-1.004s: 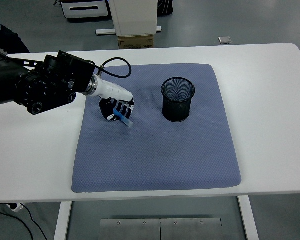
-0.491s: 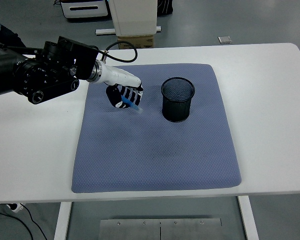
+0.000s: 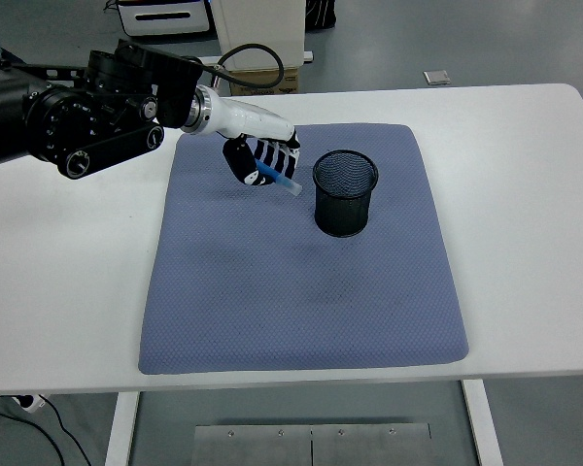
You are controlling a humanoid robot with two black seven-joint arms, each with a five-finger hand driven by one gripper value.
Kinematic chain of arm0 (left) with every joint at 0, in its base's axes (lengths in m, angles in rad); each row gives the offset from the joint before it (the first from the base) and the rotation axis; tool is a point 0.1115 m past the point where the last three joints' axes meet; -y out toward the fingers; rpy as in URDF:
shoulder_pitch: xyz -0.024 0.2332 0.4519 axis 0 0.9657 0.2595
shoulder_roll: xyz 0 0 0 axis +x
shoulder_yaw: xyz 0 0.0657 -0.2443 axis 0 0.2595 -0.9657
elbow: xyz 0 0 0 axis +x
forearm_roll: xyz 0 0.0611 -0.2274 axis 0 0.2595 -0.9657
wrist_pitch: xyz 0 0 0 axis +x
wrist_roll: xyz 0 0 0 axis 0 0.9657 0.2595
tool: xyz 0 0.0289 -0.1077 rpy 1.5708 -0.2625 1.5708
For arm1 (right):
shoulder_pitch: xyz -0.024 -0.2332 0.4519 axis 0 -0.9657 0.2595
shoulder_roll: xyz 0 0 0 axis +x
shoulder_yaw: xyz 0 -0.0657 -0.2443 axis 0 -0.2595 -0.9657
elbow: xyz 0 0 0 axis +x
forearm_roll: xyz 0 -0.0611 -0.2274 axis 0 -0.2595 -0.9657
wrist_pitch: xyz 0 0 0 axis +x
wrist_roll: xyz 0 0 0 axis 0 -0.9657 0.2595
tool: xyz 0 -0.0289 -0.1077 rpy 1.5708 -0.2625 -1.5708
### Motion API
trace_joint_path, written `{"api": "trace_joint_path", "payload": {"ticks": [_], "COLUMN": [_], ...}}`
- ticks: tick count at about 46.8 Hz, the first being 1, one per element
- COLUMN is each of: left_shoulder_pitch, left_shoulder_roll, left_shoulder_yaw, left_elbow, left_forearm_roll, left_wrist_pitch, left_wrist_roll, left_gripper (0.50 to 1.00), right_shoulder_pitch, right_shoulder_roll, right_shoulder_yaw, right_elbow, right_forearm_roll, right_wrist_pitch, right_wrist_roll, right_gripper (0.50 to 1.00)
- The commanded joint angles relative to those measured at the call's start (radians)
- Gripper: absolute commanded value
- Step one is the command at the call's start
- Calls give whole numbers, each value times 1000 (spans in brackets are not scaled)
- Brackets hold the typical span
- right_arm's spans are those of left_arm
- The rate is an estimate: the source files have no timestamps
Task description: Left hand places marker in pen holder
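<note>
Marker (image 3: 277, 177) carried above blue mat (image 3: 301, 291), short of mesh pen holder (image 3: 346, 192).
Left robot hand (image 3: 262, 160) clenches it tilted, just left of the rim; a low approach may clip the rim and tip the holder on the surface (image 3: 525, 194).

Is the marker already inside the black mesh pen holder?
No, the marker is held in the left hand, to the left of the pen holder and outside its rim.

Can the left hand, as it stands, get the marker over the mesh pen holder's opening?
Probably yes. The left hand grips the blue marker just left of the black mesh pen holder, whose mouth is open, and nothing shows on the blue mat between them.
</note>
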State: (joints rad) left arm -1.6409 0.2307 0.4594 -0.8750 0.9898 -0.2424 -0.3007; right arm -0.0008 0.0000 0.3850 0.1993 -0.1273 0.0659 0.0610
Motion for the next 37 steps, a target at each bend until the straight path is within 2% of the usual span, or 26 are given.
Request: {"api": "trace_joint_path", "payload": {"ticks": [1,11,17,23,27,37], "left_shoulder_pitch": [0,-17,-50,-51,-50,-34], "left_shoulder_roll": [-8,-27,-27,-33,-36,-65], "left_shoulder_yaw": [-31,-68,-79,-90,-143,-151], "left_elbow": [2,2,2,4,5,14], "left_forearm_roll": [-19,-62,-158,-186,-203,-382], "left_wrist_pitch": [-11,-28,-61,-61,-64,-61], "left_wrist_roll": [0,5,3,2,2,2], "left_gripper": [500,500,500,500,500,500], "right_shoulder_pitch": [-1,-1,1,-1,-1,-1], "right_shoulder_roll": [0,0,0,0,0,0], "right_shoulder_yaw": [0,0,0,0,0,0], "right_elbow": [0,0,0,0,0,0], "right_forearm_roll": [0,0,0,0,0,0], "right_wrist_pitch": [0,0,0,0,0,0], "right_wrist_roll": [-1,-1,0,0,0,0], "right_gripper": [1000,1000,1000,1000,1000,1000]}}
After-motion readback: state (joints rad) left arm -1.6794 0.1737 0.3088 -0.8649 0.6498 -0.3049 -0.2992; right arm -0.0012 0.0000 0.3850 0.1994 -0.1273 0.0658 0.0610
